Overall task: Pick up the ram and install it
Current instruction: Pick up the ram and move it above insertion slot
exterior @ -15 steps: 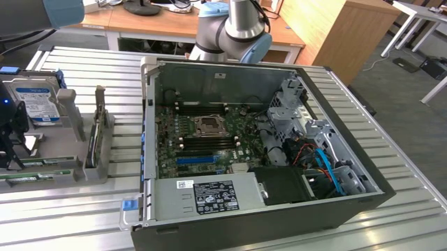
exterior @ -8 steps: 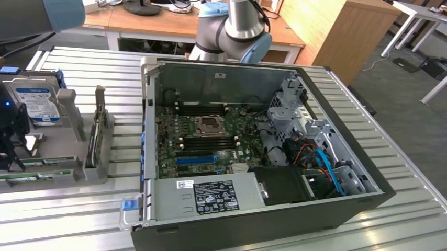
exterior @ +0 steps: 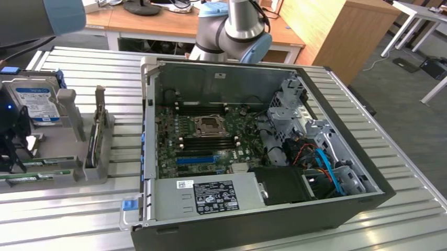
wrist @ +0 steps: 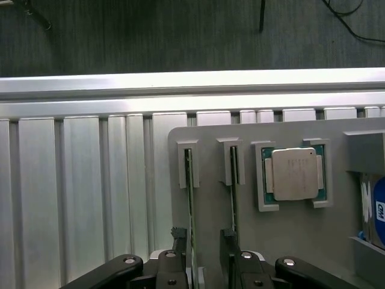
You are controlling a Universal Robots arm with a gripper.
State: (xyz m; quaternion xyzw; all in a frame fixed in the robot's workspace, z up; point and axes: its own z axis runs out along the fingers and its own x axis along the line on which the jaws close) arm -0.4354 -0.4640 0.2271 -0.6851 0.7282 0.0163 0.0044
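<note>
The gripper sits closest to the wrist camera, its 2 black fingers spread wide and holding nothing. Between them runs the ram, standing on edge in a slot of the grey tray. 1 finger is just beside the ram. The other stands off it, close against a second stick in the neighbouring slot. Whether either finger touches a board is hard to make out.

Next along the tray a processor with a silver lid lies in its cradle; any marking on the lid is too faint to read. Past it is a hard drive with a blue label, its white letters cut off by the picture's edge.

Beside the tray the slatted aluminium table lies bare, giving open room on that side. It ends at a bright rail, with dark carpet beyond.

At the exterior view's left the gripper is a dark shape cut by the frame, over the tray's near end. A strip of bare slats separates the tray from the computer case, which lies open on its side. Inside are the motherboard and a power supply whose black label and white sticker are too small to read. The arm rises behind the case.
</note>
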